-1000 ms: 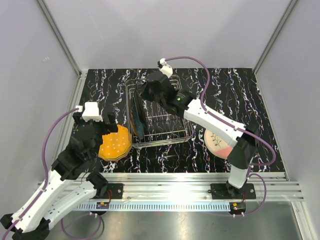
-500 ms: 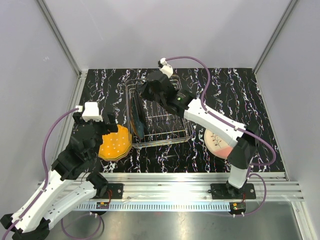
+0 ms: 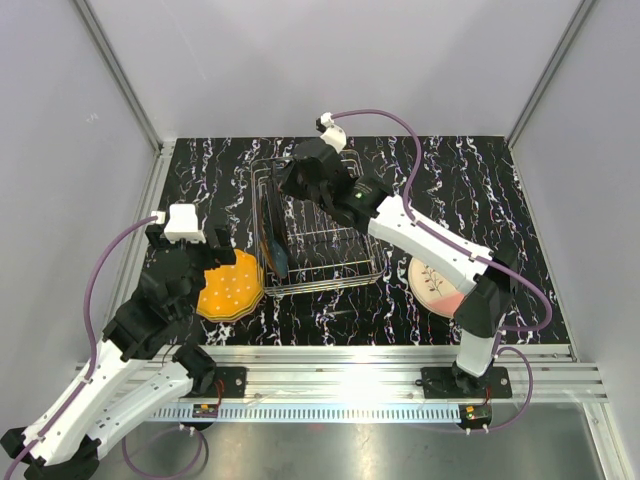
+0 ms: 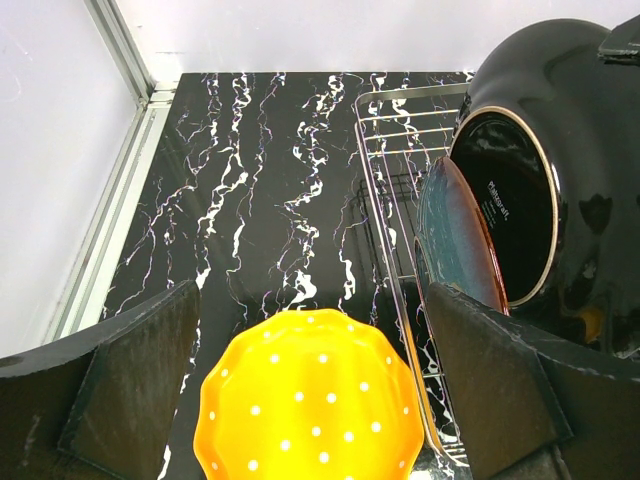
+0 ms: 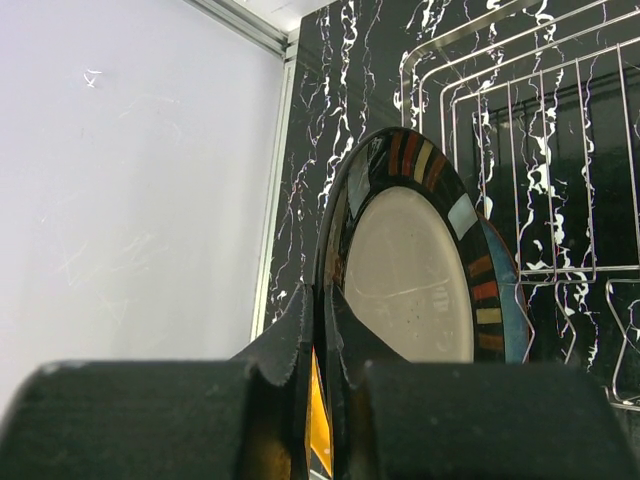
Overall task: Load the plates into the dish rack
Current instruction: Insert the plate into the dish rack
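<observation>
My right gripper (image 5: pixel 325 320) is shut on the rim of a black plate (image 5: pixel 410 270) with a cream centre and coloured rim blocks. It holds the plate upright over the left end of the dish rack (image 3: pixel 325 240). A dark blue plate with an orange rim (image 4: pixel 455 240) stands in the rack beside the black plate (image 4: pixel 540 170). An orange plate with white dots (image 4: pixel 310 410) lies flat on the table left of the rack. My left gripper (image 4: pixel 315 400) hovers open over it, one finger (image 4: pixel 130 390) on each side. A pink and cream plate (image 3: pixel 437 283) lies right of the rack.
The dish rack's wire slots (image 5: pixel 540 130) to the right of the standing plates hold nothing. A metal frame rail (image 4: pixel 125 150) and white walls border the black marbled table (image 3: pixel 200 180) on the left and at the back. The right arm (image 3: pixel 420 235) reaches across above the rack.
The right gripper has stayed in place with the black plate. The left arm and the orange plate have not moved.
</observation>
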Action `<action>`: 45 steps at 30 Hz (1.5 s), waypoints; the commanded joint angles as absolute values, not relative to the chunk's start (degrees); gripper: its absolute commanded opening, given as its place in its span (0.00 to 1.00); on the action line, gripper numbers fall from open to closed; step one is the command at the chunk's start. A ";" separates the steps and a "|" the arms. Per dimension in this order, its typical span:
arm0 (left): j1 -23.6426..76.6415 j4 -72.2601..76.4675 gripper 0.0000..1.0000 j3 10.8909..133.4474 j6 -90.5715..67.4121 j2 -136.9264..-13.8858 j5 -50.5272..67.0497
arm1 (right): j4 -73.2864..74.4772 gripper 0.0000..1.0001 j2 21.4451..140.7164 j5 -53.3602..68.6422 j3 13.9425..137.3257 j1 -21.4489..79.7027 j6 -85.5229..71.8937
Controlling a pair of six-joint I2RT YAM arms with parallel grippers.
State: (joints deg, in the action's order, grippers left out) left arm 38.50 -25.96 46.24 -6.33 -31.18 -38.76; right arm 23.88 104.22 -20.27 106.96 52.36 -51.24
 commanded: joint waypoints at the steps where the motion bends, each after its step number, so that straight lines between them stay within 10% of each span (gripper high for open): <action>1: 38.41 -22.59 0.99 45.70 -6.94 -30.50 -38.50 | 16.00 0.00 102.22 -21.09 110.75 53.09 -53.35; 18: 38.41 -22.59 0.99 45.70 -7.03 -30.59 -37.62 | 9.40 0.00 100.63 -19.34 94.04 53.17 -54.93; 30: 38.41 -22.59 0.99 45.62 -7.03 -30.94 -37.71 | 8.61 0.45 100.64 -16.08 95.80 53.26 -51.77; 45: 38.41 -22.50 0.99 45.35 -6.86 -31.02 -38.14 | 17.47 0.59 77.80 -28.46 76.77 52.82 -41.75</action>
State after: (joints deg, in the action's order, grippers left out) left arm 38.50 -25.76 45.74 -6.33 -31.18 -38.11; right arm 13.47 85.23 -20.40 82.17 52.82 -46.19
